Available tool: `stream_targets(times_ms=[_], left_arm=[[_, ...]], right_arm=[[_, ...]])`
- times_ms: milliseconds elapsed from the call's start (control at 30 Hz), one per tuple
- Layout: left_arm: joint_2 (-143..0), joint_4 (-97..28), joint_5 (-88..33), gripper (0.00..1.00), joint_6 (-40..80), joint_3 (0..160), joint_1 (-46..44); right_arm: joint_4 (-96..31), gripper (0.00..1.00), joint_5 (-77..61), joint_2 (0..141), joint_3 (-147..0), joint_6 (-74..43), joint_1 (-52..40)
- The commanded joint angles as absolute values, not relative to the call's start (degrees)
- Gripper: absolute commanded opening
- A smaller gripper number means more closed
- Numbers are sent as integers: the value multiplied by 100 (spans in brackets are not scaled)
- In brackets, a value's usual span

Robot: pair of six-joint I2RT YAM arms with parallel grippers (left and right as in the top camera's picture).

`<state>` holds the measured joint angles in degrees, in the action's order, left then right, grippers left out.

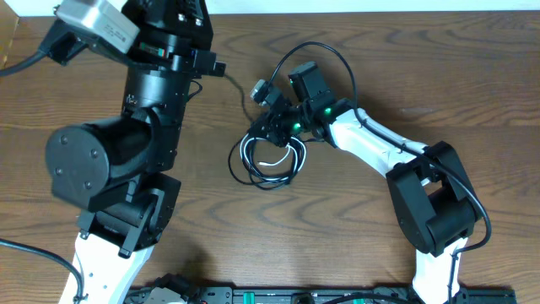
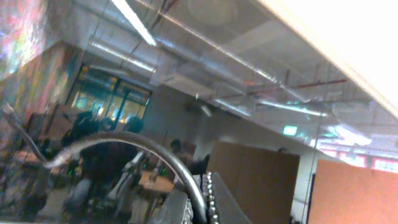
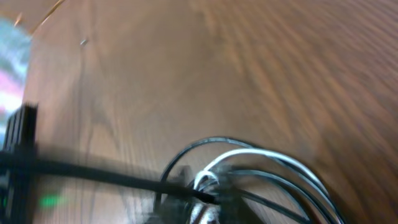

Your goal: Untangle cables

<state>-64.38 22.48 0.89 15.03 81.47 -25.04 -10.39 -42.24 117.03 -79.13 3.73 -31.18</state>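
The cables (image 1: 268, 165) hang from my right gripper as a small bundle of black and white loops above the wooden table, mid-frame. My right gripper (image 1: 275, 128) is at the bundle's top edge. The right wrist view is blurred: my right gripper (image 3: 208, 202) looks shut where a white loop (image 3: 261, 152) and black strands (image 3: 205, 144) meet. A thin black loop (image 1: 314, 45) arcs over the right wrist. My right gripper's grey wrist camera (image 1: 260, 87) sits just above the bundle. My left gripper (image 1: 216, 66) is raised at upper left. In its wrist view my left gripper (image 2: 202, 202) is shut on a dark cable (image 2: 155, 149).
The bulky left arm (image 1: 126, 160) covers the table's left side, and the right arm's base (image 1: 380, 295) stands at right. A black rail (image 1: 278, 295) runs along the front edge. The left wrist camera points up at a ceiling and room.
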Motion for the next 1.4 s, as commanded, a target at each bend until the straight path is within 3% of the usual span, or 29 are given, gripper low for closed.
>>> stream_targets(times_ms=[0,333,600,833,1033,1367], left_arm=[[-6368,1859,578,7,1468,8285,-2504],[-6687,-961,2814,8,1470,8285,-2467],[-7236,-2314,2941,7,1472,8283,-2134],[-7529,-2421,2934,7,1472,8283,-2123],[-7553,-2493,2919,7,1472,8283,-2121],[-7555,-2593,2917,8,1472,8283,-2121]], right_arm=[[-1033,1,-3693,11507,-7983,-537,-2871],[-2051,1,-2486,9850,-8018,-923,-1870],[-2735,1,-2130,8829,-8296,-1120,-1389],[-3157,1,-1938,8635,-9111,-1437,-1354],[-3221,2,-961,8788,-9218,-1780,-1372],[-3356,1,-919,8844,-9743,-1863,-1369]])
